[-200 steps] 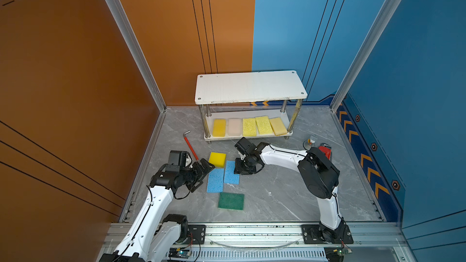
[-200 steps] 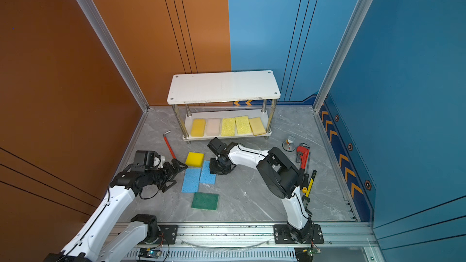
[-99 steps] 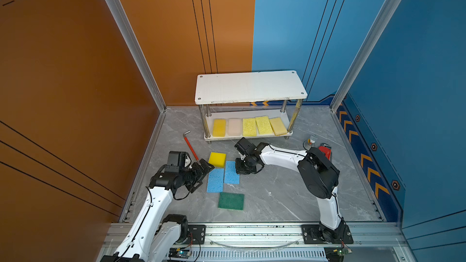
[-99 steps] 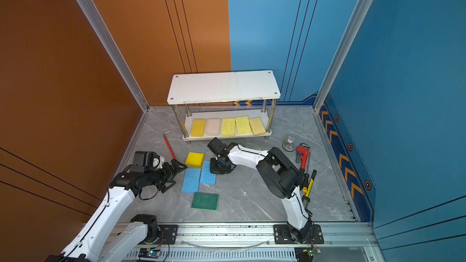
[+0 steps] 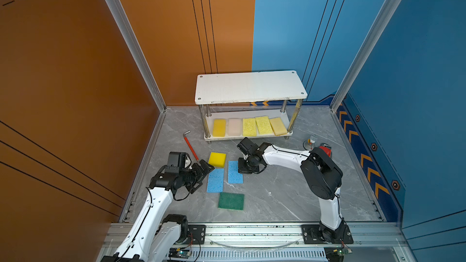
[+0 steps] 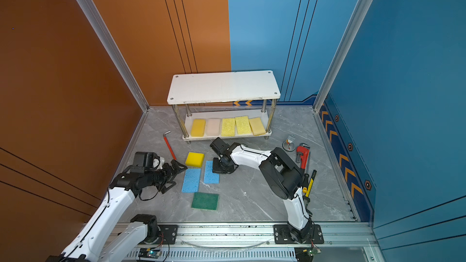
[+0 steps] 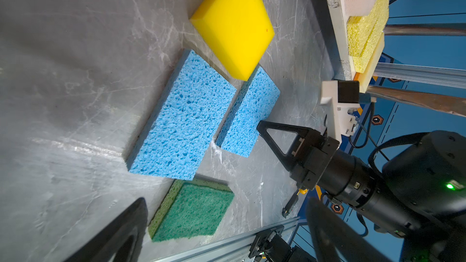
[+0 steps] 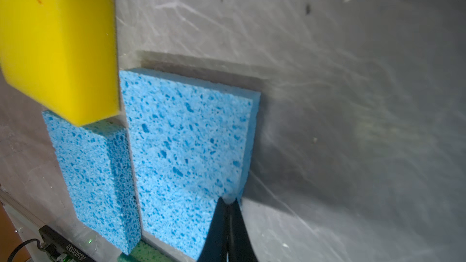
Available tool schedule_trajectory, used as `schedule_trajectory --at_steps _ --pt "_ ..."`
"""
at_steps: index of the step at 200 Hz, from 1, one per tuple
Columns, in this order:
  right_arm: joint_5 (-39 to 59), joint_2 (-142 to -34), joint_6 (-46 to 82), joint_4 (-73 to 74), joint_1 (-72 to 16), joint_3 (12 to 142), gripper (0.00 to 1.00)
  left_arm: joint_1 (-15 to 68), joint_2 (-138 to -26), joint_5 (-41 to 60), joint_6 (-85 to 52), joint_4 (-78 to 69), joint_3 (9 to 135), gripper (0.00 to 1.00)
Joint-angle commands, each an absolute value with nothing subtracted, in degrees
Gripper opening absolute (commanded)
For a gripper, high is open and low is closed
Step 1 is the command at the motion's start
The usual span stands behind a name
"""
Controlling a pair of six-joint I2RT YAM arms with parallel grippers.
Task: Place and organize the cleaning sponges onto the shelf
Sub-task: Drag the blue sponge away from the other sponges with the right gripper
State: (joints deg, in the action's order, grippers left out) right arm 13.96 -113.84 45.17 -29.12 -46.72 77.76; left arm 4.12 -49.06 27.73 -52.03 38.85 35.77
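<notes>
Shelf: the small two-tier rack (image 5: 252, 86) of white boards on chrome posts stands on the grey marbled floor (image 5: 277, 192), against the back wall.
Lower tier of the shelf: five flat sponges lie in a row. From the shelf's left end they are a bright yellow sponge (image 5: 219, 127), a cream-pink sponge (image 5: 234, 126), two pale yellow porous sponges (image 5: 249, 127) (image 5: 263, 125) and a tan sponge (image 5: 278, 126). The last two are slightly skewed.
In front of the shelf: a thick bright yellow foam block (image 5: 217, 159) lies closest. Two blue porous sponges lie side by side just beyond it, then a dark green scouring sponge (image 5: 231, 200) farthest from the shelf.
Right gripper (image 8: 228, 204): its jaws are pressed together, tips down at the outer long edge of the blue sponge nearer the shelf (image 5: 234, 175) and touching it. I cannot tell whether any foam is pinched between them.
Left gripper (image 5: 203, 176): its jaws are spread wide and hold nothing. It hangs well above the floor, just beside the other blue sponge (image 5: 215, 180), on the side away from the right gripper.
Beside the shelf's left end: a thin red-handled metal hex key (image 5: 191, 147) lies on the floor.
</notes>
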Motion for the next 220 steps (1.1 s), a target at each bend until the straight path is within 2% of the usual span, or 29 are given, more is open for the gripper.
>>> schedule_trajectory --at_steps 1,61,127,220 --pt "10.82 -109.34 44.74 -30.59 -44.82 74.65 0.0 3.65 -48.73 29.01 -51.15 40.08 35.17 0.98" --pt "9.66 -96.81 43.44 -30.59 -37.3 62.03 0.0 4.2 -49.65 29.03 -50.45 40.02 36.22 0.98" --pt "13.29 -82.18 40.52 -30.59 -27.79 48.33 0.0 7.15 -54.32 28.73 -48.95 39.44 39.34 0.98" --pt "21.06 -69.03 40.17 -30.85 -19.99 42.76 0.0 19.28 -65.76 27.69 -49.48 31.72 46.55 0.98"
